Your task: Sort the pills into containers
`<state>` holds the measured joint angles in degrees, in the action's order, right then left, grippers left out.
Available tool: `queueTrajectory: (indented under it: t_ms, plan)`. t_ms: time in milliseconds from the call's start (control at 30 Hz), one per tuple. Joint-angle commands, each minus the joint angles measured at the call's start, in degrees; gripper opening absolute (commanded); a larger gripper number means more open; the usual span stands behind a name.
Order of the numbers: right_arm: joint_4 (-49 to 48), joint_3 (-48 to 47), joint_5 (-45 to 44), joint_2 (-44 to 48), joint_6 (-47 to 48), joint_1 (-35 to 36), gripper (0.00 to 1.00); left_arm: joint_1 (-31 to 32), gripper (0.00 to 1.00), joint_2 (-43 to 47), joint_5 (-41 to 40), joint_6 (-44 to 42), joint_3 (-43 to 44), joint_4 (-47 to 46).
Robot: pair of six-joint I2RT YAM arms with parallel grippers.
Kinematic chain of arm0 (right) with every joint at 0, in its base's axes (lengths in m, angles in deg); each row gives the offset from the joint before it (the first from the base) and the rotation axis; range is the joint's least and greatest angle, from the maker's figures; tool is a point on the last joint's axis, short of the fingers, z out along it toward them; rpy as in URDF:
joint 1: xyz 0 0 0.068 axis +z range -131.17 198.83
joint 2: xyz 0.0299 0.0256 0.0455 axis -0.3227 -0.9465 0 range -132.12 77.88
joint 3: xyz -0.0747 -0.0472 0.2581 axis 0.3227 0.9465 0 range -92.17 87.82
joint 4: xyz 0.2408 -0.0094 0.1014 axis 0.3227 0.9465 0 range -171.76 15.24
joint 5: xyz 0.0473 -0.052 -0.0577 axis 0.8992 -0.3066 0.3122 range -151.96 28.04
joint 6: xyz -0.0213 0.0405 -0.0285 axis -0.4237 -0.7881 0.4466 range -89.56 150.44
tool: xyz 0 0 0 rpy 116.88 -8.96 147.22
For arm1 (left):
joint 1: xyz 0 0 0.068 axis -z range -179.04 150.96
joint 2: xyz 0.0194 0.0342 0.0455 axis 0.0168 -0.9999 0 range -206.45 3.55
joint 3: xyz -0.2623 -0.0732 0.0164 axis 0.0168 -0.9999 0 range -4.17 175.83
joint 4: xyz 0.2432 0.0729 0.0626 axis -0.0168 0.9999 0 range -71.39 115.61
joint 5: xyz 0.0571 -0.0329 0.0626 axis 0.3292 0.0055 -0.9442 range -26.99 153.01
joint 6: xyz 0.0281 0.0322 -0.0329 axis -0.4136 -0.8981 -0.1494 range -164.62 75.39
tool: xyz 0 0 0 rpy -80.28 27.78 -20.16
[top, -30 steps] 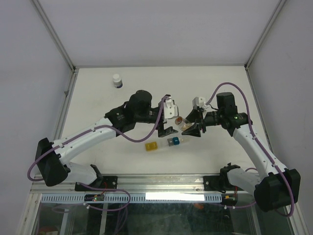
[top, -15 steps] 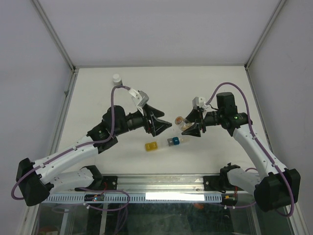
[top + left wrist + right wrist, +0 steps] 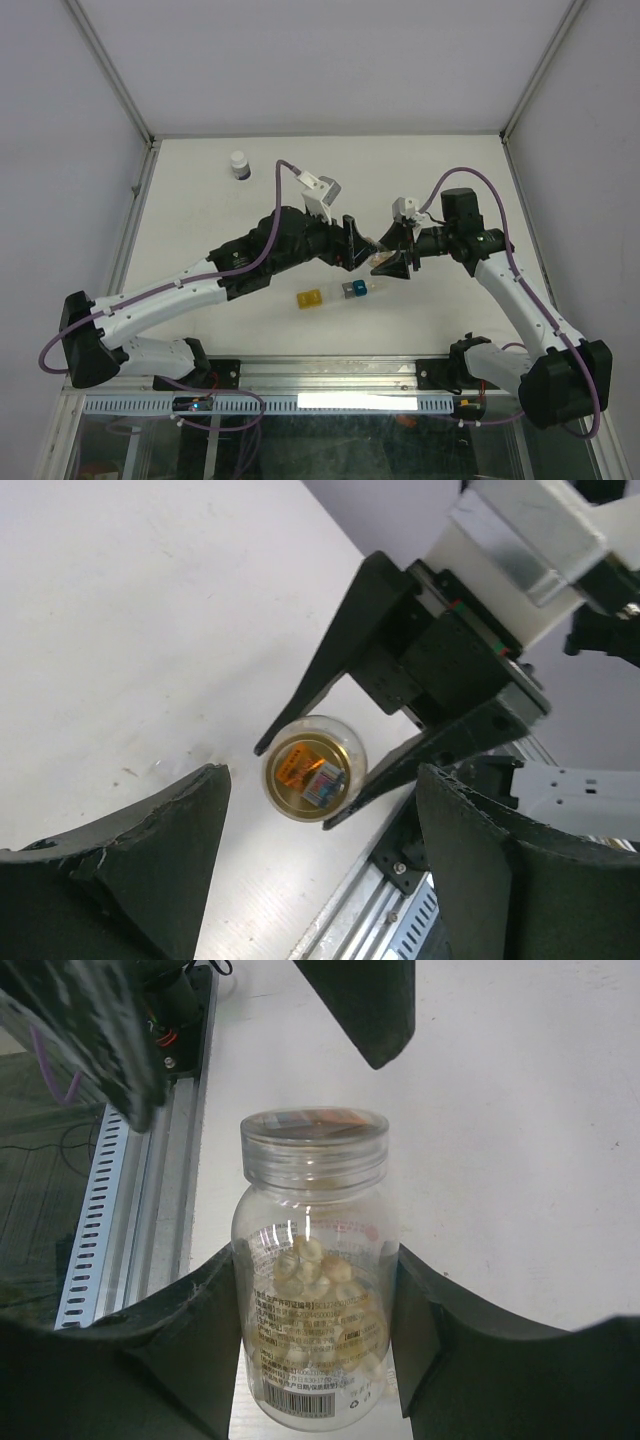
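Capped vial (image 3: 313, 1290) of pills (image 3: 310, 1262), clamped between the right fingers (image 3: 120, 1370) above the desk (image 3: 300, 180).
The left fingers (image 3: 130, 880) stand apart, facing the cap without touching it; the containers (image 3: 338, 293) lie on the desk just below both.

Clear vial (image 3: 313, 1290) carried printed label (image 3: 300, 1345); fine print too small and blurred to read. Orange sticker (image 3: 308, 776) showed through vial's end, characters illegible. No text readable.

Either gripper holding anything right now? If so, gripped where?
The right gripper holds the clear pill vial by the sides of its body, below the cap. The left gripper is open near the cap end, holding nothing.
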<state>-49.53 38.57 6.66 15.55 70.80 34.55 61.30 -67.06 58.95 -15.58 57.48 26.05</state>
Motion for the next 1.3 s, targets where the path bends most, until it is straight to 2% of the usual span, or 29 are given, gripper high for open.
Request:
queueTrajectory:
  t_ms: [0, 233, 300, 467, 567, 667, 767, 933, 1000, 1067, 1133, 1167, 1267]
  plan:
    - [-2.3, -1.1, 1.4, -0.1, -0.2, -0.2, 0.0, 0.1, 0.76, -1.6, -4.2, -0.9, 3.6, 3.6]
    - [-2.3, -1.1, 1.3, -0.1, -0.2, -0.2, 0.0, 0.1, 0.73, -4.8, 0.4, -0.9, 5.6, 3.5]
    - [-2.3, -1.0, 1.3, -0.1, -0.2, -0.2, 0.0, 0.1, 0.67, -5.1, 0.9, -1.1, 5.8, 3.3]
    - [-2.3, -1.0, 1.4, 0.0, -0.2, -0.3, 0.0, 0.1, 0.46, -5.7, 2.3, -1.9, 6.0, 3.1]
    - [-2.3, -1.1, 1.4, 0.1, -0.2, -0.2, 0.0, 0.1, 0.39, -6.1, 4.6, -3.8, 6.2, 3.0]
    - [-2.3, -1.1, 1.4, 0.1, -0.2, -0.2, 0.0, 0.1, 0.34, -6.5, 10.6, -11.2, 5.5, 1.8]
    - [-2.2, -1.1, 1.6, 0.2, -0.2, -0.2, 0.0, 0.0, 0.34, -6.9, 18.6, -23.0, 3.4, 0.7]
    - [-2.2, -1.1, 1.5, 0.5, -0.2, -0.2, 0.0, -5.2, 0.42, -7.6, 36.9, -40.7, 0.7, 1.2]
    - [-2.2, -1.1, 1.5, 0.6, -0.2, -0.3, 0.0, -7.6, 0.54, -7.9, 42.1, -45.1, 0.8, 1.3]
    - [-2.2, -1.1, 1.3, 0.7, -0.2, -0.2, 0.0, -9.1, 0.74, -8.2, 41.7, -46.9, 1.6, 1.2]
    - [-2.2, -1.1, 1.3, 0.8, -0.1, -0.2, 0.0, -9.3, 0.92, -7.7, 37.7, -45.9, 1.9, 0.6]
    - [-2.2, -1.1, 1.3, 0.8, -0.1, -0.3, 0.0, -9.3, 0.98, -7.1, 35.4, -44.2, 1.4, -0.8]
    - [-2.1, -1.1, 1.3, 0.7, 0.1, -0.3, 0.0, -9.9, 0.99, -4.0, 31.9, -38.8, -2.0, -5.4]
